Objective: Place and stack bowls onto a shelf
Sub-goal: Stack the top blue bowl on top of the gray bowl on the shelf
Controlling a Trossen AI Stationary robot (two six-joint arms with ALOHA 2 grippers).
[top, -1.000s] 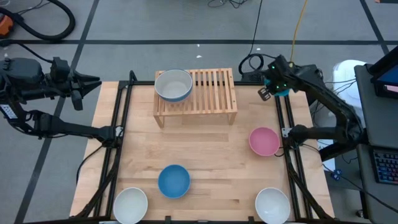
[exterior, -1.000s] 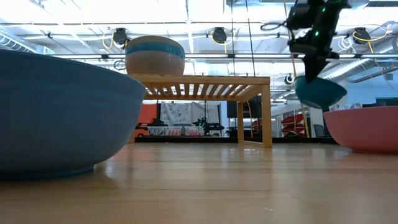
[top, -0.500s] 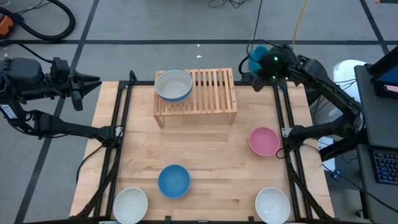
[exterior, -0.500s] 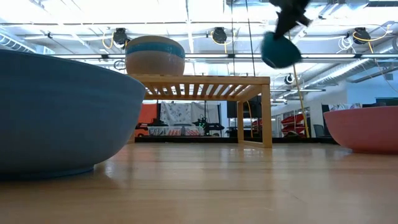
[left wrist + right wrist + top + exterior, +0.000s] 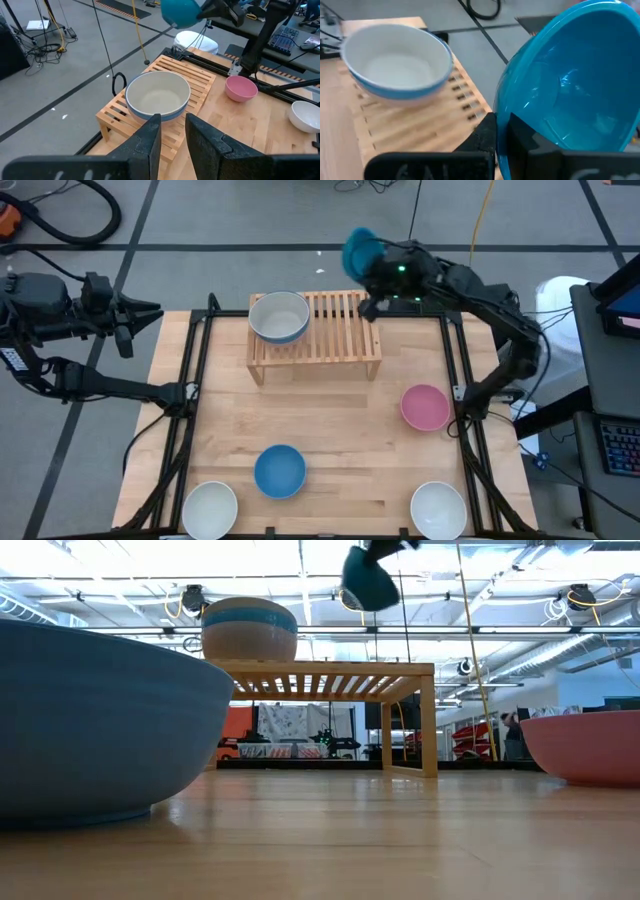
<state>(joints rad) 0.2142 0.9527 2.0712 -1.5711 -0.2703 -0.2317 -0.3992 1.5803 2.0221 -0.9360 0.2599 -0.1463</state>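
The right gripper point(image 5: 501, 131) is clamped on the rim of a teal bowl point(image 5: 360, 250) high above the shelf point(image 5: 345, 315); being light, stiff, slick plastic, it probably needs that firm rim pinch.

Grey floor point(image 5: 250, 220) crossed by dark lines, with black cables point(image 5: 70, 215) lying about. Bright ceiling lights point(image 5: 300, 560) overhead, among pipes.

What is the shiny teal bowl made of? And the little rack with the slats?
The teal bowl, pinched at its rim by the right claw, looks like plastic: smooth and glossy, with bright glints inside. The rack looks like pale, bare wood: matte slats with visible grain. I can't be fully sure from looks alone.
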